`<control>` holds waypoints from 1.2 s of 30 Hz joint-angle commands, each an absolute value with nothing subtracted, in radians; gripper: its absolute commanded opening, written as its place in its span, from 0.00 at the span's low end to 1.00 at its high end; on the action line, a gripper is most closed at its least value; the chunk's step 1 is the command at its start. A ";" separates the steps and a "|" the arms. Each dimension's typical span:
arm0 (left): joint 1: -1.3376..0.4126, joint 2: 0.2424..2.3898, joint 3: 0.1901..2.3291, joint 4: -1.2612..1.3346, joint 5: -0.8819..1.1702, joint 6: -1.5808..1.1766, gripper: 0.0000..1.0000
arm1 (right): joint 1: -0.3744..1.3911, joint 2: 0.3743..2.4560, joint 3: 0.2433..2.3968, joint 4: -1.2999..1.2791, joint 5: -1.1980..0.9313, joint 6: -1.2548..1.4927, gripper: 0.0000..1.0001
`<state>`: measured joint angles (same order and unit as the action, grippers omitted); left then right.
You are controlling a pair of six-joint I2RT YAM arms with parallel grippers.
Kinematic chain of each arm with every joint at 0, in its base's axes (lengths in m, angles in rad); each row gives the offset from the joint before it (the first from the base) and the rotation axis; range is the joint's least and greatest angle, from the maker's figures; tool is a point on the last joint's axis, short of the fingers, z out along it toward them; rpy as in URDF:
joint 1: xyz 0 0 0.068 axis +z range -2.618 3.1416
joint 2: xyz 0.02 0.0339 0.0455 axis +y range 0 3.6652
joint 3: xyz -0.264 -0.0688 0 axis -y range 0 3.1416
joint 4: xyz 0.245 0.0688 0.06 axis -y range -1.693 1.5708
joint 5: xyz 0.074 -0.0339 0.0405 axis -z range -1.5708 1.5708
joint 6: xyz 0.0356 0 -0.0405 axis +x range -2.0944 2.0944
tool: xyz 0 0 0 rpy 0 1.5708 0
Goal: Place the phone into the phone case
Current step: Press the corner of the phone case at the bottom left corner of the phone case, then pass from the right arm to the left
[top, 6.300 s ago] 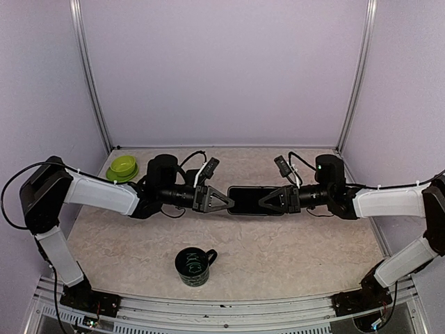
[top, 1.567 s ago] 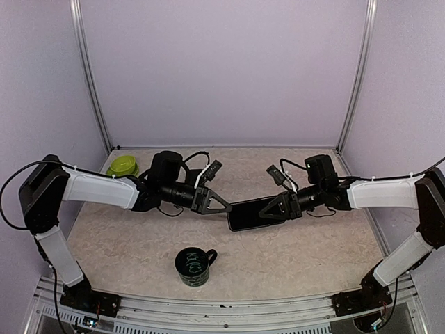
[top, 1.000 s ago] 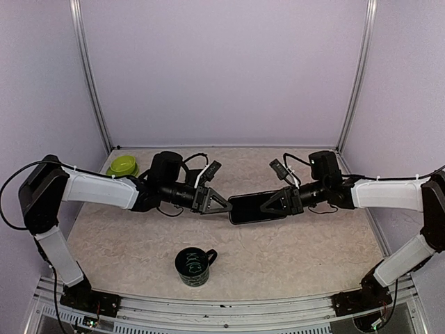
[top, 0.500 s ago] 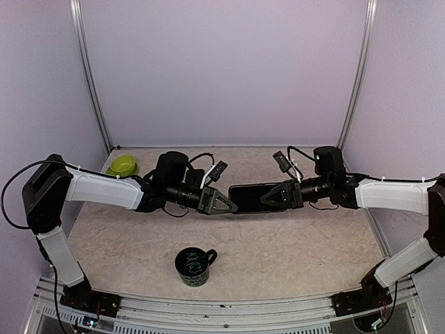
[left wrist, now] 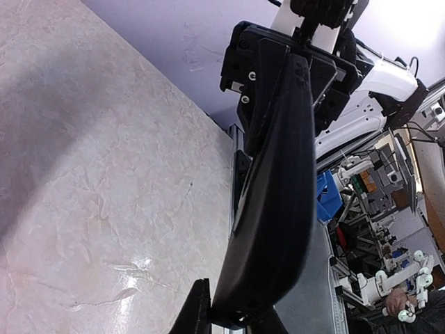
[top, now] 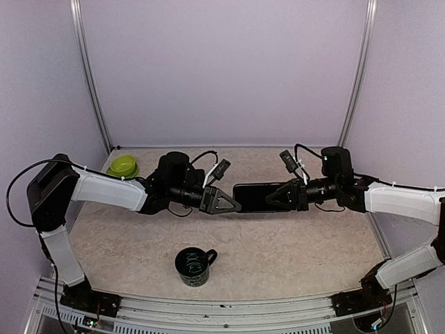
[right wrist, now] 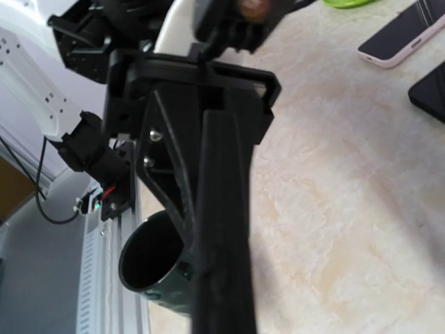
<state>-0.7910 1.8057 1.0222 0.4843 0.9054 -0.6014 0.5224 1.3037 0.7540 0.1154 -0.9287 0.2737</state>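
Note:
A black phone case (top: 254, 196) hangs level above the table between my two grippers. In the top view its upper face is glossy, and I cannot tell whether a phone sits in it. Its back (left wrist: 278, 202) looks matte and rounded in the left wrist view. My left gripper (top: 233, 205) is shut on its left end, a finger (left wrist: 198, 313) pressed against each side. My right gripper (top: 277, 197) is shut on the right end, with the case edge (right wrist: 222, 278) running out from its jaws. A phone (right wrist: 403, 31) with a pinkish rim lies flat on the table.
A dark green mug (top: 193, 266) stands near the front, below the case. A green bowl (top: 122, 166) sits at the back left. Another black flat thing (right wrist: 430, 90) lies beside the pink-rimmed phone. Purple walls enclose the table on three sides.
My left gripper has closed onto the case's left end. Both arms have shifted right, and the case has gone from tilted to level.

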 commanded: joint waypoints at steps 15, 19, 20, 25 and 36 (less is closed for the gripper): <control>-0.793 1.760 1.113 0.276 0.910 -0.506 0.41 | 0.532 1.387 0.843 0.112 -1.133 0.277 0.00; -0.793 1.754 1.128 0.220 0.902 -0.458 0.43 | 0.531 1.398 0.863 0.066 -1.130 0.263 0.00; -0.793 1.754 1.131 0.207 0.904 -0.445 0.43 | 0.531 1.400 0.863 0.060 -1.131 0.262 0.00; -0.791 1.754 1.155 0.159 0.917 -0.399 0.36 | 0.531 1.412 0.874 0.030 -1.132 0.246 0.00; -0.789 1.754 1.100 0.299 0.843 -0.504 0.00 | 0.528 1.432 0.875 0.065 -1.100 0.300 0.12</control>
<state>-0.7918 1.7813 1.1313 0.2050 0.9493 -0.4137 0.5247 1.4231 0.8364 0.0067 -1.1034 0.2745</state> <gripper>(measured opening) 0.108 0.102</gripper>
